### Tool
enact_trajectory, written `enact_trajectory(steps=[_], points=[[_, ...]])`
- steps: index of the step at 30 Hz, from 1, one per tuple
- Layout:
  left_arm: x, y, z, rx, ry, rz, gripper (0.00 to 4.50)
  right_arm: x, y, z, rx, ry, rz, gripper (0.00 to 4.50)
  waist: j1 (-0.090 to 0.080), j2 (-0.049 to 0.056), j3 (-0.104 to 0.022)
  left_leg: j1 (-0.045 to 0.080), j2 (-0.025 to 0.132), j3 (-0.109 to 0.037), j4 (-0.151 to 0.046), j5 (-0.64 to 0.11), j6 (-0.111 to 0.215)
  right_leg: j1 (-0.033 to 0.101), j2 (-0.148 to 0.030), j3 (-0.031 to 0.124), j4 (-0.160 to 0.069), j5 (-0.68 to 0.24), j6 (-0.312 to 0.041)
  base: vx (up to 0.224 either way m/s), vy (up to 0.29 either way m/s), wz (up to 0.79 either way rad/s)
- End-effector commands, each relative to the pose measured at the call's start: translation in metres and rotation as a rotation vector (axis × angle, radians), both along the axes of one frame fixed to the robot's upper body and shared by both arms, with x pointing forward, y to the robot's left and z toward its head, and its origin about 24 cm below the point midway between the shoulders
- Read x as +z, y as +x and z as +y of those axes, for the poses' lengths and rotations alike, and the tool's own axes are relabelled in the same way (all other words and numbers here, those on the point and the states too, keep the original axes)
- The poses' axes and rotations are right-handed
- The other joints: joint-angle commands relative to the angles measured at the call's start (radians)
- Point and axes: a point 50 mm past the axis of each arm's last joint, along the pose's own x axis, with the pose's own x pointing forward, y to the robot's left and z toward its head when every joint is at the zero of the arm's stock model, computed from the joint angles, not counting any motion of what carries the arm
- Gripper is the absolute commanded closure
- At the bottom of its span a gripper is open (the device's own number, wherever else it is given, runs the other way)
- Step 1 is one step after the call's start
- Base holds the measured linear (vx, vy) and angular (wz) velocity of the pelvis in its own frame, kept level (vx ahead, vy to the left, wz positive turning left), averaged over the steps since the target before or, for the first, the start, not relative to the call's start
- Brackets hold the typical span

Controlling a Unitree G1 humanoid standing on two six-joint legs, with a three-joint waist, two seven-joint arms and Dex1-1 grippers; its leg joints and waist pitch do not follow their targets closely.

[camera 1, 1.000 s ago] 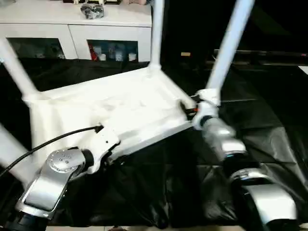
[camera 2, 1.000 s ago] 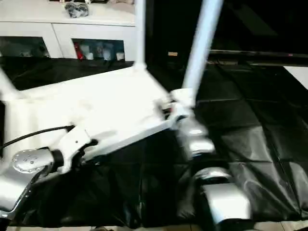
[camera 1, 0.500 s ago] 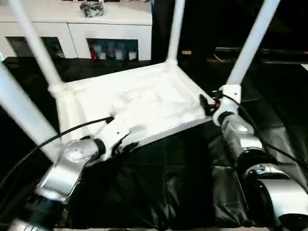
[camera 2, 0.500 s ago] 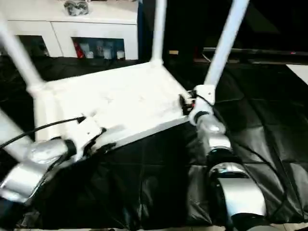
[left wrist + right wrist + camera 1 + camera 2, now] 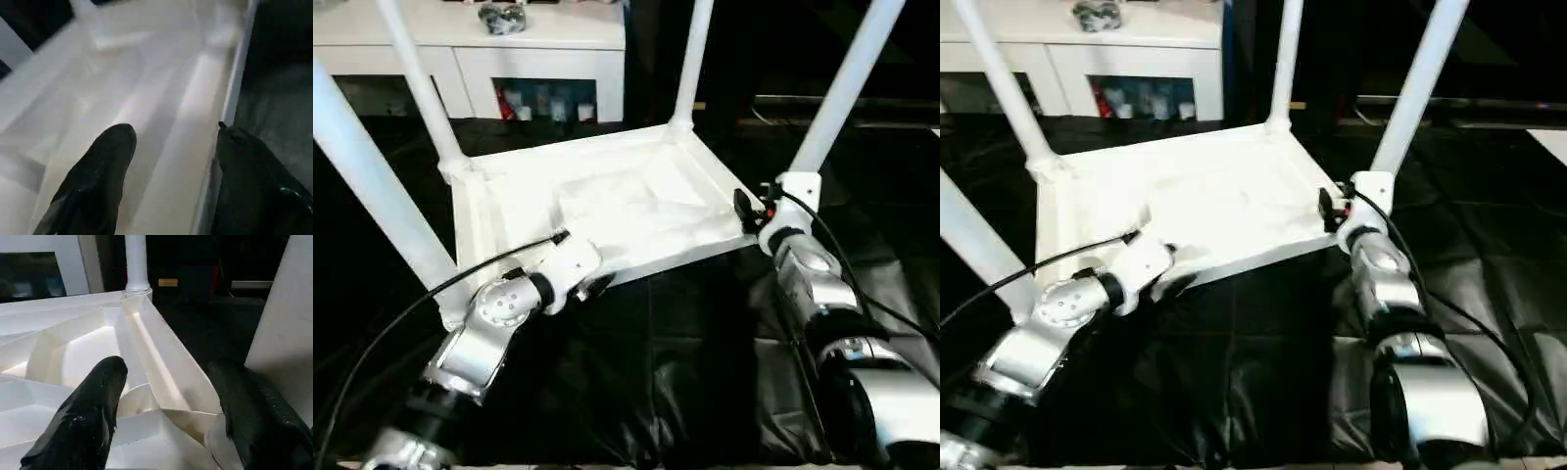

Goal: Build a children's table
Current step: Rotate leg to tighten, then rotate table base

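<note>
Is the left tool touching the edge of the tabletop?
Cannot tell. In the left wrist view the left tool straddles the rim of the tabletop, one finger each side, but no contact shows plainly.

The square plastic tabletop [image 5: 607,211] and its four tapered tube legs [image 5: 847,88] are plain white, set against a glossy black sheet [image 5: 685,372]. The glass-doored cabinet [image 5: 470,39] behind is white; the forearms [image 5: 475,343] are silver.

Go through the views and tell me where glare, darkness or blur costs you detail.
Left eye view: the tabletop is overexposed, so its ribs wash out; the black sheet shows faint sheen on its creases, and the background beyond is near black. Left wrist view: soft and smeared, the black fingers without sharp edges. Right wrist view: clearer, ribs and a leg readable, the near fingers slightly soft.
</note>
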Motion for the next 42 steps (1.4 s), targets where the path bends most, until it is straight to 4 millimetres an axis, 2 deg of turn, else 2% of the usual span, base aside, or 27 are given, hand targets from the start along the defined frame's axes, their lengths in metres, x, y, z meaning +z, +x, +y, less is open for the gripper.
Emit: enact_trajectory(steps=[1, 3, 4, 6, 7, 8, 9, 11, 12, 14, 15, 17, 19, 20, 22, 24, 26, 30, 34, 36, 37, 39, 40, 42], points=[[0.008, -0.004, 0.007, 0.0, -0.078, -0.004, 1.35, 0.001, -0.003, -0.006, 0.029, 0.016, -0.017, 1.32, -0.009, 0.01, -0.077, 0.03, 0.046, -0.021, -0.071, -0.265, 0.006, 0.038, -0.039, 0.024, -0.051, -0.136, -0.239, 0.0, 0.0, 0.0], [0.011, -0.019, 0.019, -0.064, -0.129, 0.043, 1.35, 0.0, -0.01, 0.009, 0.208, 0.057, -0.032, 1.32, -0.011, 0.011, -0.075, 0.03, 0.047, -0.022, -0.074, -0.287, 0.01, 0.037, -0.04, 0.025, -0.055, -0.173, -0.234, 0.0, 0.0, 0.0], [0.011, -0.019, 0.019, -0.064, -0.129, 0.043, 1.35, 0.0, -0.01, 0.009, 0.208, 0.057, -0.032, 1.32, -0.012, 0.013, -0.074, 0.029, 0.051, -0.026, -0.077, -0.295, 0.012, 0.036, -0.041, 0.025, -0.054, -0.187, -0.228, 0.0, 0.0, 0.0], [0.009, -0.039, 0.031, -0.163, -0.125, 0.138, 1.35, 0.001, -0.02, 0.024, 0.403, 0.074, -0.044, 1.32, -0.019, 0.013, -0.071, 0.029, 0.052, -0.027, -0.081, -0.324, 0.009, 0.035, -0.038, 0.024, -0.055, -0.22, -0.223, 0.0, 0.0, 0.0], [0.009, -0.042, 0.033, -0.177, -0.12, 0.151, 1.35, 0.001, -0.022, 0.026, 0.432, 0.072, -0.044, 1.32, -0.024, 0.012, -0.067, 0.028, 0.051, -0.027, -0.084, -0.336, 0.008, 0.035, -0.034, 0.024, -0.058, -0.239, -0.219, 0.0, 0.0, 0.0], [0.009, -0.045, 0.036, -0.193, -0.114, 0.167, 1.35, 0.001, -0.024, 0.028, 0.466, 0.071, -0.044, 1.32, -0.028, 0.014, -0.066, 0.033, 0.053, -0.026, -0.086, -0.364, -0.003, 0.028, -0.034, 0.025, -0.062, -0.279, -0.215, 0.0, 0.0, 0.0], [0.009, -0.052, 0.044, -0.213, -0.108, 0.21, 1.35, 0.0, -0.029, 0.032, 0.537, 0.069, -0.038, 1.32, -0.029, 0.009, -0.065, 0.034, 0.053, -0.026, -0.086, -0.371, -0.007, 0.026, -0.035, 0.026, -0.063, -0.291, -0.215, 0.0, 0.0, 0.0], [0.01, -0.059, 0.056, -0.219, -0.114, 0.256, 1.35, -0.003, -0.035, 0.035, 0.612, 0.068, -0.023, 1.32, -0.028, 0.011, -0.061, 0.032, 0.053, -0.027, -0.089, -0.387, -0.014, 0.026, -0.036, 0.028, -0.063, -0.33, -0.206, 0.0, 0.0, 0.0], [0.011, -0.06, 0.058, -0.219, -0.116, 0.264, 1.35, -0.003, -0.036, 0.035, 0.624, 0.068, -0.019, 1.32, -0.027, 0.012, -0.06, 0.037, 0.053, -0.027, -0.089, -0.406, -0.021, 0.021, -0.037, 0.029, -0.066, -0.363, -0.195, 0.0, 0.0, 0.0], [0.016, -0.067, 0.082, -0.186, -0.132, 0.321, 1.35, -0.007, -0.045, 0.037, 0.715, 0.06, 0.006, 1.32, -0.029, 0.009, -0.057, 0.039, 0.052, -0.03, -0.091, -0.431, -0.035, 0.017, -0.037, 0.031, -0.069, -0.401, -0.187, 0.0, 0.0, 0.0], [0.016, -0.067, 0.082, -0.186, -0.132, 0.321, 1.35, -0.007, -0.045, 0.037, 0.715, 0.06, 0.006, 1.32, -0.028, 0.01, -0.056, 0.04, 0.051, -0.029, -0.091, -0.439, -0.036, 0.015, -0.037, 0.032, -0.072, -0.411, -0.182, 0.0, 0.0, 0.0], [0.019, -0.074, 0.103, -0.149, -0.13, 0.362, 1.35, -0.01, -0.049, 0.037, 0.759, 0.047, 0.032, 1.32, -0.027, 0.011, -0.054, 0.047, 0.051, -0.031, -0.093, -0.469, -0.048, 0.009, -0.038, 0.032, -0.076, -0.447, -0.174, 0.0, 0.0, 0.0], [0.021, -0.078, 0.11, -0.137, -0.127, 0.379, 1.35, -0.011, -0.052, 0.037, 0.777, 0.041, 0.044, 1.32, -0.03, 0.011, -0.053, 0.04, 0.05, -0.035, -0.096, -0.471, -0.052, 0.015, -0.039, 0.032, -0.074, -0.456, -0.165, 0.0, 0.0, 0.0], [0.027, -0.087, 0.128, -0.103, -0.12, 0.412, 1.35, -0.015, -0.055, 0.035, 0.796, 0.031, 0.069, 1.32, -0.028, 0.011, -0.052, 0.047, 0.051, -0.034, -0.096, -0.488, -0.055, 0.008, -0.038, 0.034, -0.077, -0.463, -0.161, 0.0, 0.0, 0.0], [0.032, -0.093, 0.143, -0.069, -0.11, 0.44, 1.35, -0.017, -0.056, 0.032, 0.795, 0.023, 0.082, 1.32, -0.029, 0.013, -0.049, 0.044, 0.051, -0.036, -0.1, -0.505, -0.06, 0.008, -0.038, 0.033, -0.078, -0.481, -0.158, 0.0, 0.0, 0.0], [0.037, -0.1, 0.16, -0.031, -0.089, 0.476, 1.35, -0.018, -0.057, 0.03, 0.793, 0.018, 0.095, 1.32, -0.028, 0.01, -0.05, 0.048, 0.049, -0.035, -0.098, -0.512, -0.059, 0.004, -0.039, 0.035, -0.082, -0.498, -0.152, 0.0, 0.0, 0.0], [0.039, -0.104, 0.171, -0.001, -0.064, 0.505, 1.35, -0.019, -0.059, 0.029, 0.793, 0.014, 0.107, 1.32, -0.028, 0.011, -0.046, 0.048, 0.051, -0.037, -0.099, -0.522, -0.06, 0.003, -0.041, 0.036, -0.084, -0.521, -0.147, 0.0, 0.0, 0.0], [0.045, -0.107, 0.192, 0.077, -0.016, 0.504, 1.35, -0.023, -0.061, 0.027, 0.783, 0.001, 0.126, 1.32, -0.023, 0.018, -0.046, 0.056, 0.052, -0.037, -0.1, -0.546, -0.069, -0.003, -0.04, 0.037, -0.087, -0.53, -0.141, 0.0, 0.0, 0.0], [0.049, -0.092, 0.197, 0.14, -0.003, 0.393, 1.35, -0.029, -0.06, 0.023, 0.723, -0.025, 0.16, 1.32, -0.02, 0.024, -0.048, 0.064, 0.05, -0.038, -0.1, -0.566, -0.082, -0.005, -0.038, 0.037, -0.087, -0.497, -0.147, 0.0, 0.0, 0.0], [0.049, -0.087, 0.197, 0.149, -0.009, 0.36, 1.35, -0.031, -0.06, 0.021, 0.699, -0.041, 0.172, 1.32, -0.02, 0.022, -0.049, 0.062, 0.049, -0.04, -0.101, -0.56, -0.088, -0.001, -0.04, 0.035, -0.085, -0.484, -0.151, 0.0, 0.0, 0.0], [0.048, -0.078, 0.191, 0.157, -0.052, 0.307, 1.35, -0.034, -0.057, 0.016, 0.647, -0.067, 0.192, 1.32, -0.024, 0.022, -0.048, 0.054, 0.05, -0.042, -0.104, -0.556, -0.087, 0.006, -0.042, 0.034, -0.081, -0.474, -0.155, 0.0, 0.0, 0.0], [0.046, -0.071, 0.186, 0.157, -0.09, 0.282, 1.35, -0.036, -0.056, 0.012, 0.614, -0.085, 0.202, 1.32, -0.022, 0.019, -0.051, 0.061, 0.048, -0.04, -0.099, -0.553, -0.091, 0.004, -0.044, 0.035, -0.084, -0.472, -0.158, 0.0, 0.0, 0.0], [0.045, -0.069, 0.184, 0.151, -0.097, 0.274, 1.35, -0.036, -0.055, 0.011, 0.605, -0.091, 0.205, 1.32, -0.025, 0.02, -0.051, 0.054, 0.047, -0.041, -0.1, -0.538, -0.088, 0.01, -0.045, 0.035, -0.081, -0.467, -0.163, 0.0, 0.0, 0.0], [0.039, -0.062, 0.174, 0.131, -0.114, 0.263, 1.35, -0.037, -0.053, 0.009, 0.577, -0.106, 0.216, 1.32, -0.025, 0.014, -0.053, 0.053, 0.047, -0.039, -0.097, -0.522, -0.081, 0.01, -0.046, 0.035, -0.082, -0.464, -0.163, 0.0, 0.0, 0.0]])
